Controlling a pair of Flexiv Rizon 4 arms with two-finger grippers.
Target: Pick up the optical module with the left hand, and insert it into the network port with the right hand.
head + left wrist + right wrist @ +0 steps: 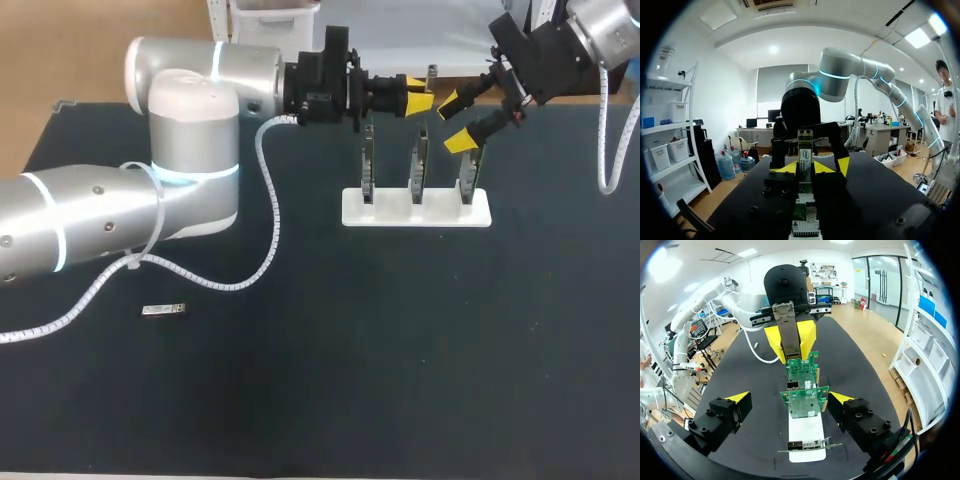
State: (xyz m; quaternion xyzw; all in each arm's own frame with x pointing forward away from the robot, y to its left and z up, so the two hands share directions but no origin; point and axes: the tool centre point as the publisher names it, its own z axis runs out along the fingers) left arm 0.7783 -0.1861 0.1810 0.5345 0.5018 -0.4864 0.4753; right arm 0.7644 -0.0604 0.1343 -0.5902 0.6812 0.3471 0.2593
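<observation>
The left end effector is clamping the optical module between its yellow tips, holding it in the air above the row of network cards standing in their white base. The right end effector is facing it with fingers spread wide, gripping nothing. The handover looks to be the step in hand: the right fingers should be closing squarely on the module's free length, clear of the left tips and leaving the plug end exposed, with the left letting go only once that grip is firm. A second module is lying on the counter, well apart.
</observation>
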